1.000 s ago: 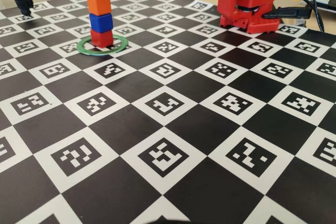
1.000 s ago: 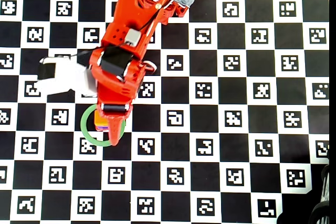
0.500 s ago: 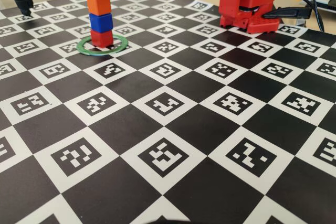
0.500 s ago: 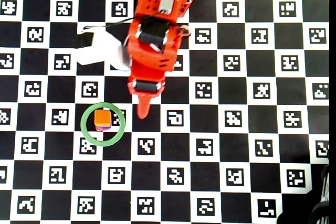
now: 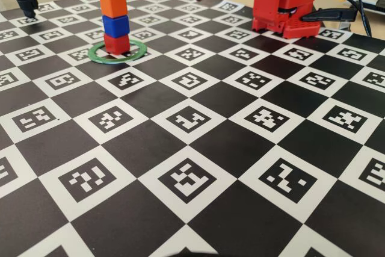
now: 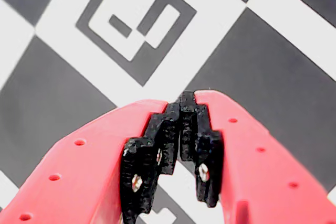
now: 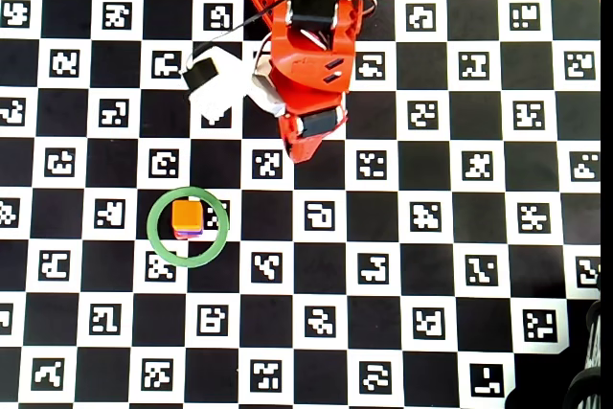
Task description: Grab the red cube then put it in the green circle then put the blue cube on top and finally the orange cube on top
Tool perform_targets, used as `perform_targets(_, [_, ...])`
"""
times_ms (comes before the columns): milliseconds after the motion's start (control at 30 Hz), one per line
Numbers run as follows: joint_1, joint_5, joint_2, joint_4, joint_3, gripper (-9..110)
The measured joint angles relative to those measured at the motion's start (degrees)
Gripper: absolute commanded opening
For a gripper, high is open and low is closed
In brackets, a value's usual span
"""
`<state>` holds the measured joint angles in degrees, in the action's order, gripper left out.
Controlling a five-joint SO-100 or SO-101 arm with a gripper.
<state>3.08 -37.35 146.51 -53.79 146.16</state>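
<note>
Left of centre on the checkerboard mat in the fixed view, the green circle rings the red cube, which carries the blue cube and the orange cube (edges near flush, so the column stands plumb). Rightward, the gripper hangs well apart, fingers together on nothing; stacking appears complete.

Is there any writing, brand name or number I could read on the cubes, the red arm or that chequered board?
No readable words or numbers anywhere.
The board carries only black-and-white code patterns, not letters.
The orange cube, blue cube, red cube and green circle are plain.
The red tool shows no label.
</note>
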Motion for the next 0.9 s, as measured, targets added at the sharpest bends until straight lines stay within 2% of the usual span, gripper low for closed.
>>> perform_targets(433, [-7.03,-18.46,14.41,4.75,18.63,-6])
perform_targets(900, [-5.63,-30.41,31.82,-2.37,31.90,-6])
